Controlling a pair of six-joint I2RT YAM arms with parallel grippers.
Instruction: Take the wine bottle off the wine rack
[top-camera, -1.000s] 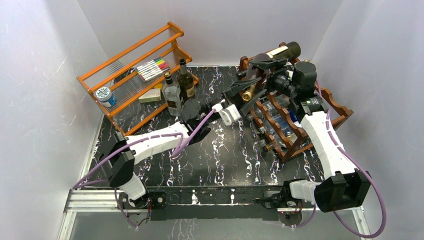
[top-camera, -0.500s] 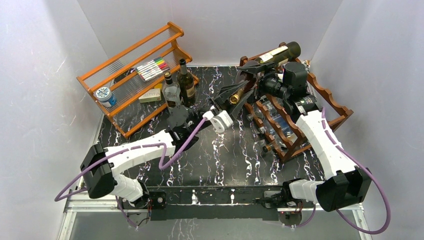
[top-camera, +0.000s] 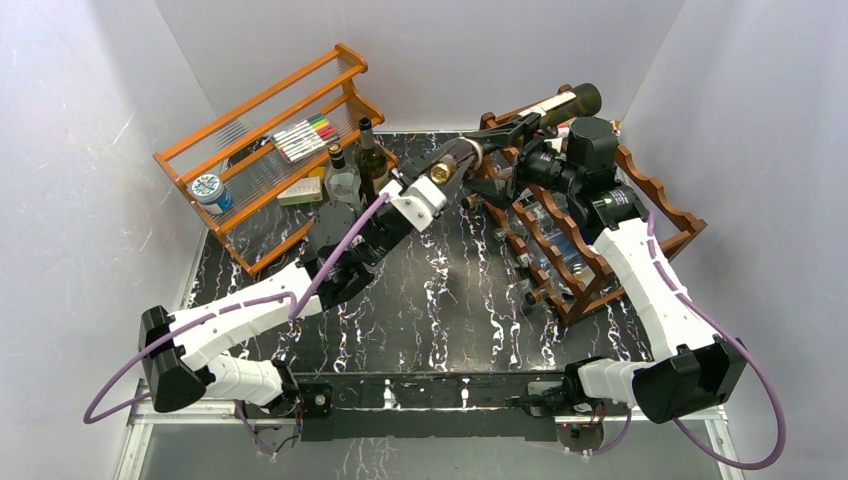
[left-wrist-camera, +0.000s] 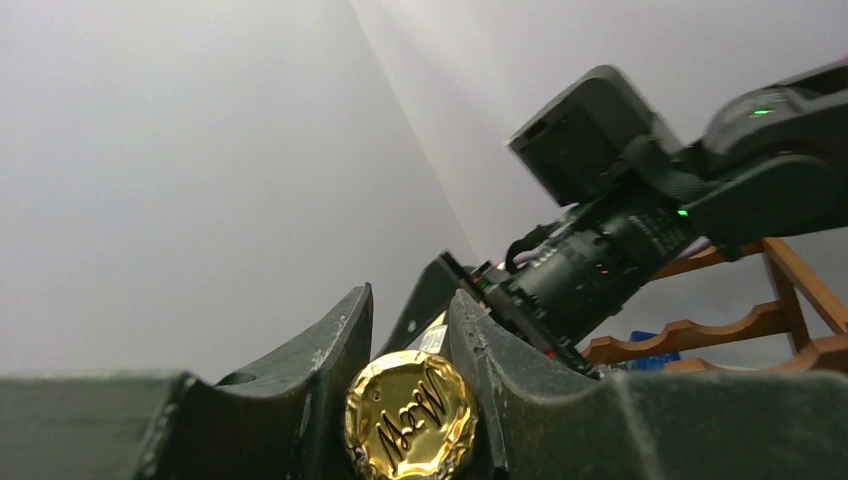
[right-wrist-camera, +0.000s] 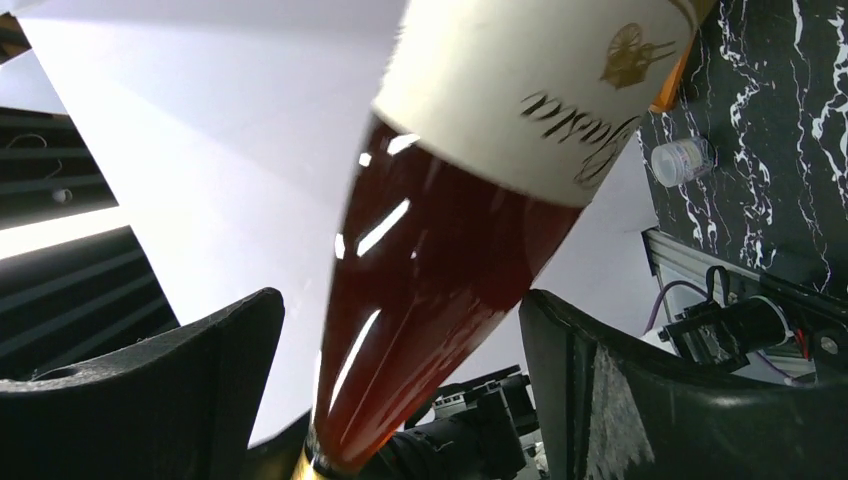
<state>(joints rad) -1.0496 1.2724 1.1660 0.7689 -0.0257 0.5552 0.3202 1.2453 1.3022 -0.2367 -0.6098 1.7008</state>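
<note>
The wine bottle (top-camera: 552, 105) is held tilted in the air, off the dark reddish-brown wine rack (top-camera: 668, 205). Its base points down toward the table and its gold-capped neck (top-camera: 438, 172) points up. My left gripper (top-camera: 455, 160) is shut on the neck just behind the gold cap (left-wrist-camera: 410, 415), which sits between the fingers (left-wrist-camera: 320, 370). My right gripper (top-camera: 507, 130) is open around the bottle's shoulder. In the right wrist view the red-brown glass (right-wrist-camera: 450, 250) passes between the fingers (right-wrist-camera: 620, 380) with a gap on each side. The white wall, the table and my left arm show behind.
More bottles (top-camera: 560, 245) lie in the rack's lower tiers. A lighter orange rack (top-camera: 270, 130) at the back left holds markers (top-camera: 305, 135) and a round tin (top-camera: 210, 190). Two upright bottles (top-camera: 345, 185) stand in front of it, close to my left arm. White walls enclose the black marbled table (top-camera: 440, 300).
My left arm has stretched out, and its gripper has moved left and toward the back with the gold-capped neck in it. The right gripper has stayed at the bottle's shoulder.
</note>
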